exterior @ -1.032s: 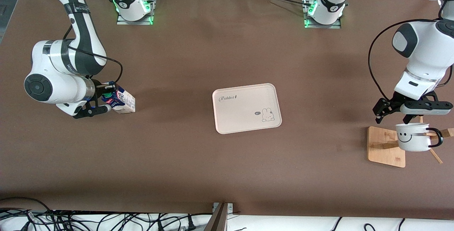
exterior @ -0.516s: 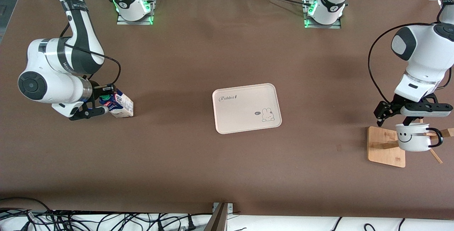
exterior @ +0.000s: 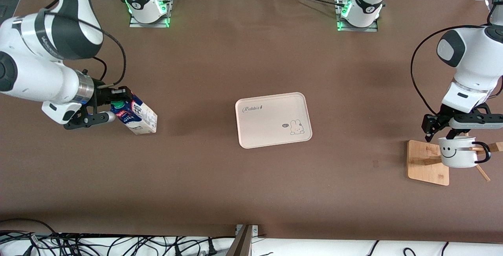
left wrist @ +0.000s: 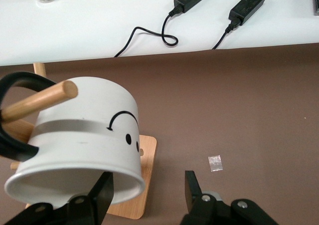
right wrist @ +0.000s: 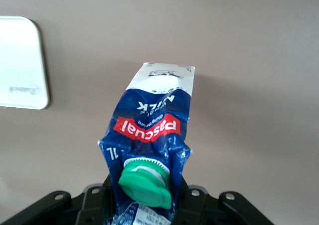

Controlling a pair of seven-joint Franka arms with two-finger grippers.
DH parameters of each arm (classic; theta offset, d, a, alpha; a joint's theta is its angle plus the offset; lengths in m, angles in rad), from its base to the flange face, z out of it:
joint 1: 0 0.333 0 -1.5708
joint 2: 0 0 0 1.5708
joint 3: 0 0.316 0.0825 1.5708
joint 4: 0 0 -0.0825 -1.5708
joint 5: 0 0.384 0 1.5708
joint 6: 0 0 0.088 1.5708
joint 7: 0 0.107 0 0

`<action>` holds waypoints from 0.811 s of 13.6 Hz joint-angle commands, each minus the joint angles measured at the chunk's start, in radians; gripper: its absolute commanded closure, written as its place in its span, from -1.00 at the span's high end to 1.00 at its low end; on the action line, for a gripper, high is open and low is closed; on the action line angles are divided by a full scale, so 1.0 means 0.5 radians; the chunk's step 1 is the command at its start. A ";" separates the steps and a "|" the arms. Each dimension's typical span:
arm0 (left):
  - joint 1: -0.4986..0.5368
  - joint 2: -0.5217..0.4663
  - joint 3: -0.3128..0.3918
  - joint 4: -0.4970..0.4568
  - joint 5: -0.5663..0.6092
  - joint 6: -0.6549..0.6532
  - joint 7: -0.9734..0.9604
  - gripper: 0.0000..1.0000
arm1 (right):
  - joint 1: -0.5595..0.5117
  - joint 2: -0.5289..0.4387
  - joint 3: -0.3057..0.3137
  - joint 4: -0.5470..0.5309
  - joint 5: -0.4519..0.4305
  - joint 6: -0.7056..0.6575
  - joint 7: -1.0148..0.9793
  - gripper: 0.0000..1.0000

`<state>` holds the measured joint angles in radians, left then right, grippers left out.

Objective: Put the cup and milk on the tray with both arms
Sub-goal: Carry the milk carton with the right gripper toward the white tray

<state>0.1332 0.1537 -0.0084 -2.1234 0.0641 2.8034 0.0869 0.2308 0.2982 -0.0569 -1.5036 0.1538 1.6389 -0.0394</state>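
**A:** Where's your right tool (exterior: 103, 107)?

**B:** You've got it at the right arm's end of the worktop (exterior: 220, 193), clamped on the milk (exterior: 136, 115) by its crumpled gable top. Carton's tilted, green cap (right wrist: 145, 181) sitting right betw. the fingers, base pointing toward the tray. The base hangs well above the worktop.

**A:** And the tray?

**B:** The tray (exterior: 271, 102) lies flat mid-worktop w/ nothing on it, well apart from both tools. Rabbit drawing is at the corner nearer the front cam, toward the left arm's end; "Rabbit" lettering at the corner toward the right arm's end.

**A:** Left side?

**B:** Your left tool (left wrist: 149, 195) is at the left arm's end, right at the cup (exterior: 456, 152), fingers spread. In the left wrist view one finger (left wrist: 103, 195) is right at the cup's rim; can't tell if it touches. The other is apart, over bare worktop. So it's not gripping anything.

**A:** Cup's where exactly?

**B:** You'll see it hanging on the wooden stand (exterior: 426, 161), a peg (left wrist: 42, 99) through the black handle (exterior: 484, 152), smiley face toward the front cam. It's off the worktop, over the stand's flat base.
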 commanded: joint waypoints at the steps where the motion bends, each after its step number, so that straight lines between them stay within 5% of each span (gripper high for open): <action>1: 0.001 0.024 0.011 0.056 0.047 0.008 0.013 0.16 | 0.087 0.020 0.025 0.141 0.027 -0.044 0.097 -0.13; 11: 0.001 0.027 0.041 0.087 0.037 0.011 0.010 -0.44 | 0.688 0.382 -0.006 0.669 0.027 -0.032 0.824 -0.10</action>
<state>0.1332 0.1540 0.0041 -2.1019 0.0642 2.8043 0.0869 0.5392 0.4281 -0.0428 -1.2500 0.1555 1.6377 0.3161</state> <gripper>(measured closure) 0.670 0.551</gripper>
